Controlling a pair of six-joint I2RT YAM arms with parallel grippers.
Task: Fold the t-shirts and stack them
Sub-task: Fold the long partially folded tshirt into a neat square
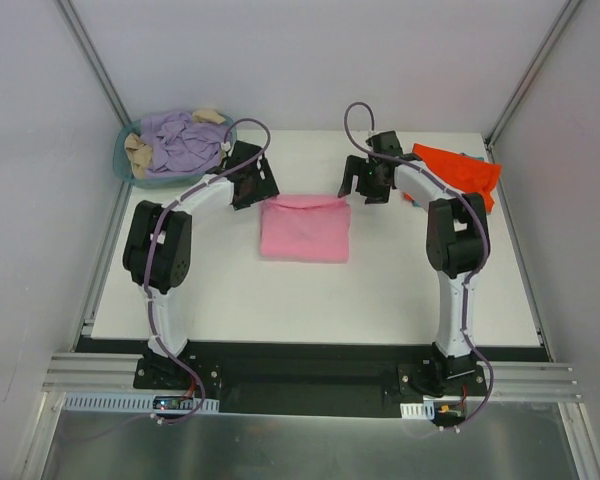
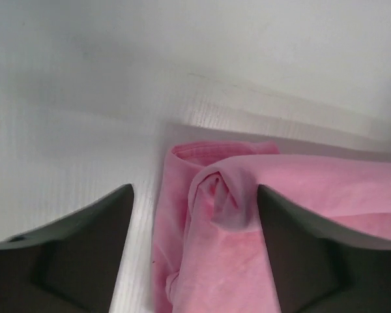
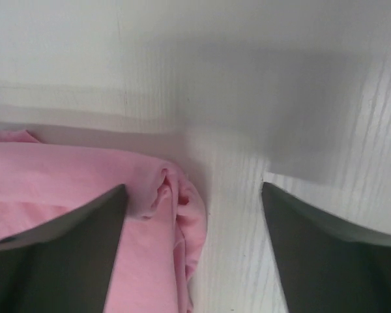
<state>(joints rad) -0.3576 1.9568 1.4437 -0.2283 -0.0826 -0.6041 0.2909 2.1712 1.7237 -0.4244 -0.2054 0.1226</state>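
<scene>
Along the near edge of the white table [image 1: 310, 310] the two arm bases sit bolted side by side. Past them, at the table's middle, lies the light pink cotton t-shirt [image 1: 305, 230], folded into a flat rectangle. At its far left corner hovers the left gripper [image 1: 256, 195] and at its far right corner the right gripper [image 1: 362, 190]. Both have their jaws spread with nothing pinched, and the doubled corners lie loose beneath the fingers. The fold looks complete, so the step in hand is probably the letting-go: rise straight up, fingers wide, so no corner snags or flips open. Each arm bends at a raised elbow, wrists angled inward toward one another. Farther right rests the bright orange-red t-shirt [image 1: 460, 168], folded flat on a stack. At the far left, the round teal plastic basket [image 1: 123, 165] holds lavender cloth [image 1: 175, 140].
</scene>
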